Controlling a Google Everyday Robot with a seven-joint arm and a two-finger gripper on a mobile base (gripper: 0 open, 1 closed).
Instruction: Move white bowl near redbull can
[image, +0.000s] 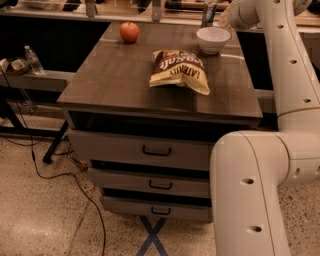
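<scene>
The white bowl (213, 39) stands upright on the far right part of the dark wooden table (125, 80). The redbull can (208, 13), slim and grey with bluish patches, stands just behind the bowl at the table's far edge, a small gap apart. My gripper (226, 20) is at the end of the white arm (280, 60), up and to the right of the bowl, beside the can. It is apart from the bowl, and only a small part of it shows.
A brown and white chip bag (180, 70) lies mid-table in front of the bowl. A red apple (129, 32) sits at the far left. Drawers (150, 150) are below the tabletop. A water bottle (34, 60) stands on a low shelf at the left, and cables run over the floor.
</scene>
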